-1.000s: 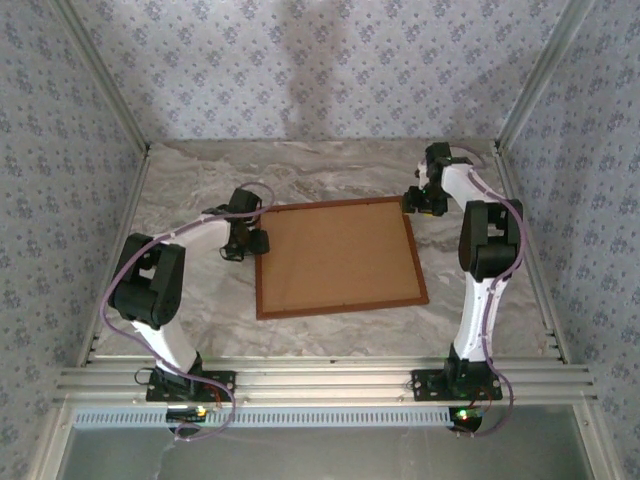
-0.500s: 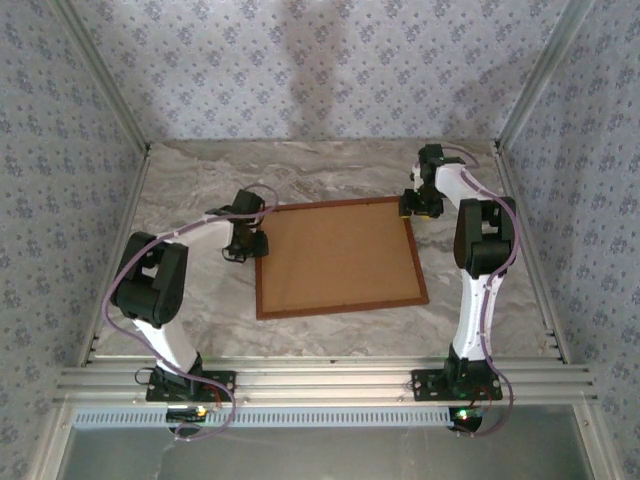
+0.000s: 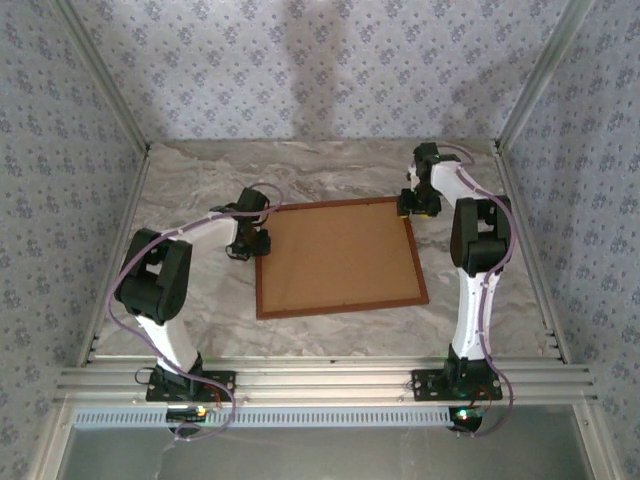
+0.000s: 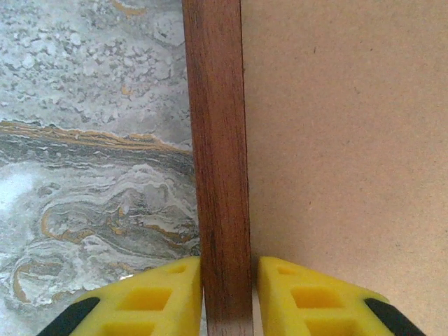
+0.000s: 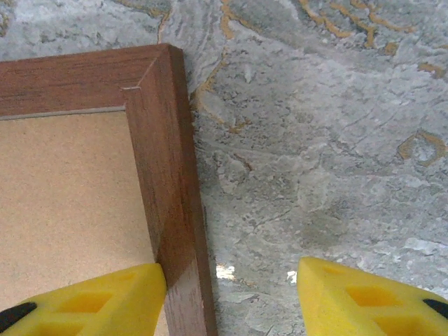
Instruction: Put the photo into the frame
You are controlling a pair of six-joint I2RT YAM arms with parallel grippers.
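Frame (image 3: pixel 340 307) is laid flat, back up, on the marble table (image 3: pixel 330 180), with the brown backing board (image 3: pixel 335 255) seated inside the rails.

The left gripper (image 4: pixel 228 280) is set astride the frame's left rail. The rail is taken between the jaws, with one yellow pad (image 4: pixel 164 297) against its outer face and the other against its inner face, over the board. The jaws are narrow and pinched on the rail. A hairline gap on the board side can't be ruled out. This grip is judged to be taken on the thin edge because it is the one graspable part of a flat frame, and so that the frame is pinned against sliding.

The right gripper (image 5: pixel 231 280) is placed at the far-right corner with its jaws roughly half wide and nothing held. The right rail runs through the jaw gap, hard against the board-side finger (image 5: pixel 98 294). The other finger (image 5: pixel 364 294) is over bare table, well apart from the rail. The mitred corner lies just ahead of the jaws. The straddle is judged to be a set-up for a matching pinch, since a wide, thin frame gripped on one side alone would likely twist or pivot.

Whether the photo is already under the board can't be told.

Risk, as judged: pads slipping off the narrow rail.
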